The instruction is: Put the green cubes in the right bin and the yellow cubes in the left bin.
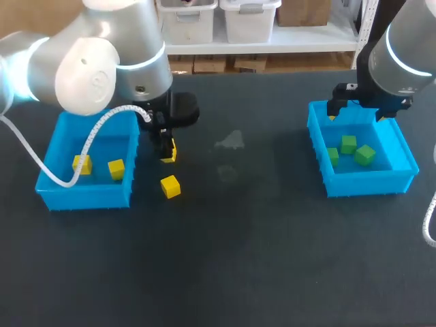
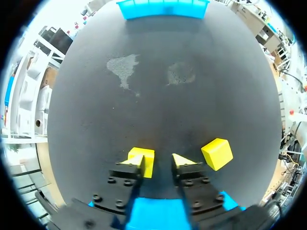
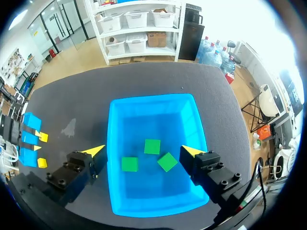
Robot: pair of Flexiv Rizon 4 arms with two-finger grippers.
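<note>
My left gripper [image 1: 167, 150] [image 2: 160, 162] is low over the table, just right of the left blue bin [image 1: 54, 187]. A yellow cube [image 2: 147, 160] [image 1: 171, 154] lies under the tip of its left finger; the fingers have a gap between them, so it is open. A second yellow cube [image 1: 170, 186] [image 2: 217, 153] lies loose beside it. Two yellow cubes [image 1: 82, 163] [image 1: 116, 168] lie in the left bin. My right gripper [image 1: 357, 112] [image 3: 143, 151] hangs wide open and empty over the right blue bin [image 1: 402, 178] [image 3: 115, 139], which holds three green cubes [image 1: 349, 144] [image 3: 152, 146].
Two pale smudges [image 1: 230, 141] mark the dark table between the bins. A white cable [image 1: 41, 170] from my left arm droops over the left bin.
</note>
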